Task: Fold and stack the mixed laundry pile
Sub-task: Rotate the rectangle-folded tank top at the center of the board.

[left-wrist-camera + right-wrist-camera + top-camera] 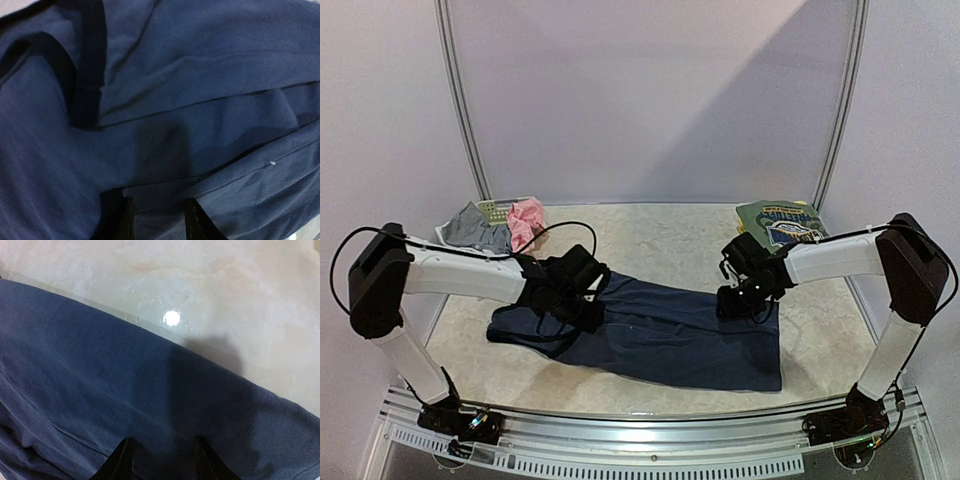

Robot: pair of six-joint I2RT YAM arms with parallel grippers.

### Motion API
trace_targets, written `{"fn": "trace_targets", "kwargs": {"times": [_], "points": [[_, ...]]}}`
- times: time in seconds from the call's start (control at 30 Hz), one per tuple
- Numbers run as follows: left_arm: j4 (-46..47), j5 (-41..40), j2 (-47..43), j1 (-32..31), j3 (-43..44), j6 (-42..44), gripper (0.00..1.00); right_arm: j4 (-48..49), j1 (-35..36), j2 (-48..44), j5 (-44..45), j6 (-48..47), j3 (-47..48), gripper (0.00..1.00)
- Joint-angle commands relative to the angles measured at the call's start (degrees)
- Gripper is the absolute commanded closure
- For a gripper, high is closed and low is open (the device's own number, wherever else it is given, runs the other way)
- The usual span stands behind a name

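A long navy dress lies spread flat across the middle of the table, its body creased in long folds. My left gripper is low over the dress's left part. Its two fingers stand apart and open, tips down against the navy cloth, and nothing is pinched between them. My right gripper sits at the dress's far right edge, also open, with its fingertips on the cloth just inside the hem. A folded printed tee lies at the back right.
At the back left, a grey garment and a pink piece lie bunched over a pale-green basket. Pale marbled tabletop shows beyond the dress's edge. White walls with metal posts close in the back and sides.
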Motion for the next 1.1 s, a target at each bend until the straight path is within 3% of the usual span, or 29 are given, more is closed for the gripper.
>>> {"fn": "trace_targets", "kwargs": {"times": [0.0,0.3,0.67,0.87,1.07], "points": [[2.1,3.1,6.0,-0.5,0.8,0.0,0.66,-0.7,-0.2,1.1,1.3,1.9,-2.1,0.57],[1.3,-1.4,13.9,0.3,3.8,1.9,0.70,-1.6,-0.2,0.0,0.8,3.9,-5.3,0.58],[-2.9,-3.7,20.0,7.5,14.2,8.1,0.72,-1.6,1.8,-5.4,-2.4,7.2,-12.5,0.58],[-5.5,-3.6,22.3,11.9,20.7,11.7,0.73,-2.0,9.1,-7.6,-5.7,10.2,-13.2,0.57],[-7.7,-4.5,24.0,13.2,24.7,13.0,0.73,-5.2,18.2,-7.3,-8.1,8.3,-6.8,0.56]]}}
